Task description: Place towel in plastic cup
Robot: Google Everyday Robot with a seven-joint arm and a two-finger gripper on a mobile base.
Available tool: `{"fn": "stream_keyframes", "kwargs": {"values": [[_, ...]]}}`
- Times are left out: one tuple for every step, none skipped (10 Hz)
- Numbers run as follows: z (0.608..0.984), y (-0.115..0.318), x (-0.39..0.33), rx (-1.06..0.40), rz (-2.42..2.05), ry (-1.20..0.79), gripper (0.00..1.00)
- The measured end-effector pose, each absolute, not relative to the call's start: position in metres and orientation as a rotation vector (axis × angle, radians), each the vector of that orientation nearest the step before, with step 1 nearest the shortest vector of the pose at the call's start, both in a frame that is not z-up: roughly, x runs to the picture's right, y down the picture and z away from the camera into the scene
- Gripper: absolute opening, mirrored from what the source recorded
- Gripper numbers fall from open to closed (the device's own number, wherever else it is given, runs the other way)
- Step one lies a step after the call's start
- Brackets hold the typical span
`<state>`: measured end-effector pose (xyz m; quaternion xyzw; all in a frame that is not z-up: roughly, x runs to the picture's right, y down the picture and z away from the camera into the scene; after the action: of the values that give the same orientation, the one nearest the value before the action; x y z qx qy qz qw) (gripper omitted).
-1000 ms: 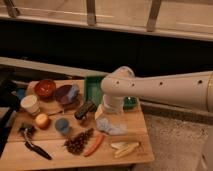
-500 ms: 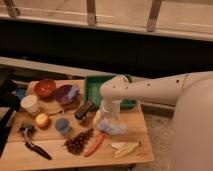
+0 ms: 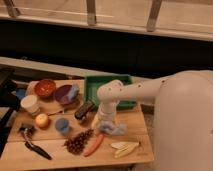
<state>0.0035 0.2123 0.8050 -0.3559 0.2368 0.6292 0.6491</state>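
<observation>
The towel (image 3: 114,129) is a small pale blue and white crumpled cloth lying on the wooden table (image 3: 20,157), right of centre. My gripper (image 3: 103,121) hangs from the white arm that comes in from the right and is just above the towel's left edge, not yet touching it. The plastic cup (image 3: 62,126) is small, blue and upright, a short way left of the towel. A white cup (image 3: 30,104) stands further left.
A green tray (image 3: 95,85) sits behind the gripper. A red bowl (image 3: 45,88), a purple bowl (image 3: 64,94), a dark can (image 3: 85,111), an orange fruit (image 3: 42,120), a bunch of dark grapes, a carrot (image 3: 93,144), a pale husk (image 3: 125,148) and a black tool (image 3: 35,149) crowd the table.
The arm has moved lower, and the gripper has come down from above the table to just above the towel. The towel and cups have stayed in place.
</observation>
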Motion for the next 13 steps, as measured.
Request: {"fn": "stream_keyframes", "kwargs": {"values": [[0.807, 0.215, 0.003, -0.805, 1.444, 0.542, 0.71], [0.810, 0.219, 0.002, -0.801, 1.461, 0.547, 0.61], [0.812, 0.221, 0.002, -0.798, 1.479, 0.541, 0.49], [0.812, 0.220, 0.003, -0.793, 1.491, 0.532, 0.41], [0.811, 0.217, 0.004, -0.780, 1.501, 0.521, 0.29], [0.810, 0.215, 0.003, -0.775, 1.504, 0.514, 0.19], [0.810, 0.214, 0.001, -0.773, 1.503, 0.502, 0.09], [0.808, 0.211, 0.000, -0.772, 1.506, 0.491, 0.03], [0.803, 0.205, 0.000, -0.771, 1.510, 0.458, 0.00], [0.796, 0.197, 0.000, -0.769, 1.511, 0.429, 0.00], [0.785, 0.186, -0.001, -0.765, 1.510, 0.391, 0.00], [0.769, 0.172, -0.002, -0.768, 1.509, 0.339, 0.00], [0.747, 0.152, -0.004, -0.773, 1.505, 0.269, 0.00]]}}
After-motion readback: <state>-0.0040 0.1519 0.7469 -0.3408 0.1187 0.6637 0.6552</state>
